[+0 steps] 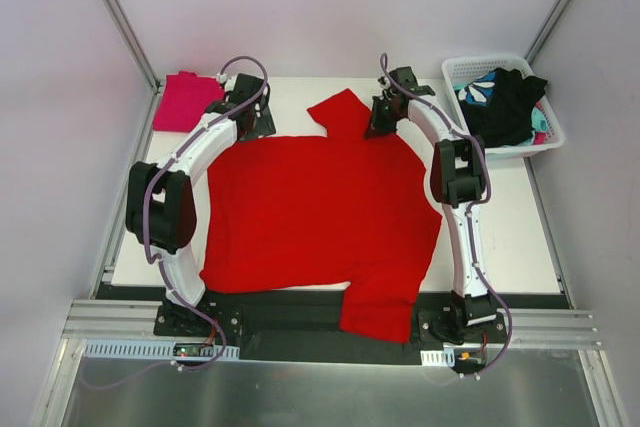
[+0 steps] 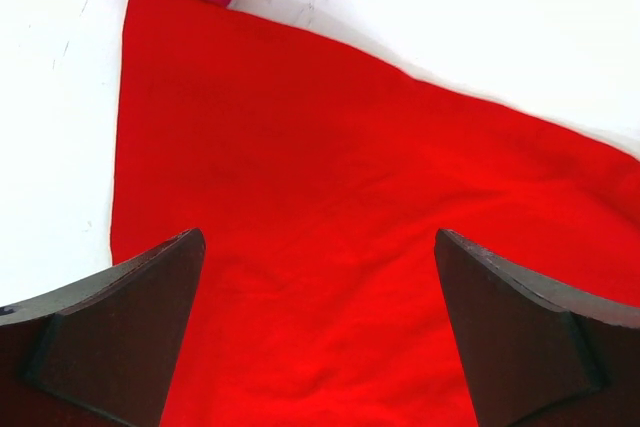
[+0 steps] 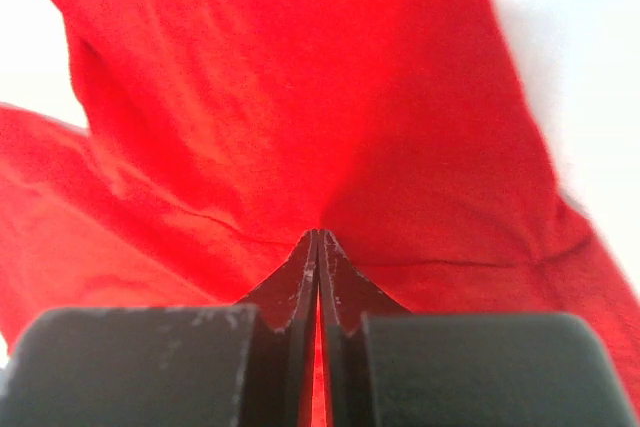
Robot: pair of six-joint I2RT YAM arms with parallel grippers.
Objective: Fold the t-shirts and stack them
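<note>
Right gripper [image 3: 318, 237]: jaws closed tight, pinching a fold of the red t-shirt [image 1: 320, 217] at its far sleeve. Left gripper [image 2: 320, 247]: jaws spread wide, nothing held, hovering over the same shirt's far corner. Just beyond the left gripper lies the pink t-shirt [image 1: 185, 99], compact, apparently folded. To the right of the right gripper a basket [image 1: 555, 137] holds a black garment [image 1: 510, 112] and a patterned garment [image 1: 478, 89]. The red shirt lies spread on the table [image 1: 520, 247], unfolded. Judged early: one done, most left.

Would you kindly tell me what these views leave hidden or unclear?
- Top view: the left arm covers the red t-shirt's left edge and part of the pink t-shirt.
- Left wrist view: the pink t-shirt is cut off by the top edge.
- Top view: the garments in the basket are piled; count unclear.
</note>
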